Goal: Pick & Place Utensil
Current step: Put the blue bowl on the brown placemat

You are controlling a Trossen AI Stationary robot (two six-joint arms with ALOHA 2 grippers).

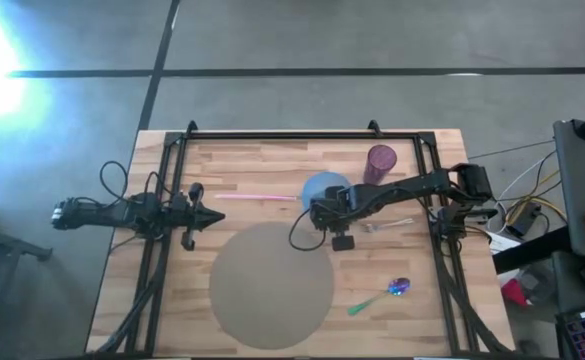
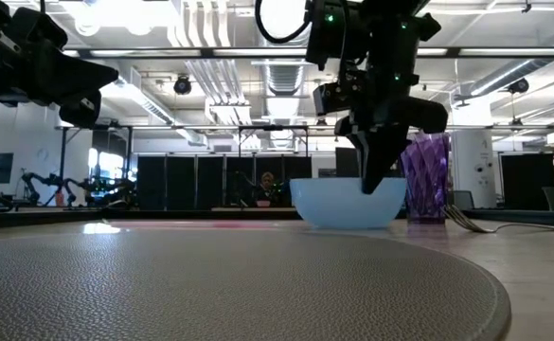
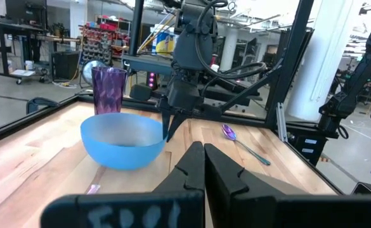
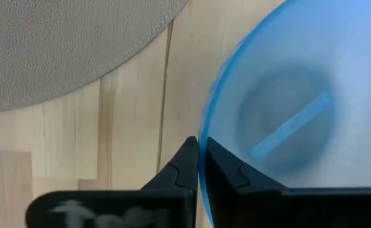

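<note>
A pale blue bowl (image 1: 327, 186) stands on the wooden table beside a purple cup (image 1: 381, 160). My right gripper (image 4: 200, 144) reaches down from above at the bowl's near rim and is shut on it; it also shows in the low view (image 2: 375, 175). My left gripper (image 1: 212, 215) is shut and waits above the table's left side, touching nothing. A pink stick-like utensil (image 1: 257, 197) lies left of the bowl. A fork (image 1: 387, 225) lies right of my right gripper. A spoon with a green handle (image 1: 382, 295) lies near the mat's right edge. My right gripper pinches the bowl's rim (image 4: 205, 130) on its near side, one finger inside the bowl and one outside. The fingers (image 2: 369, 156) come from above, pointing down. The bowl sits upright, and its base (image 2: 348, 224) appears to rest on the table.
A large round grey mat (image 1: 272, 285) covers the near middle of the table. A black frame (image 1: 302, 133) runs along the far edge and both sides. Bare wood lies between the mat and the bowl and at the near right corner.
</note>
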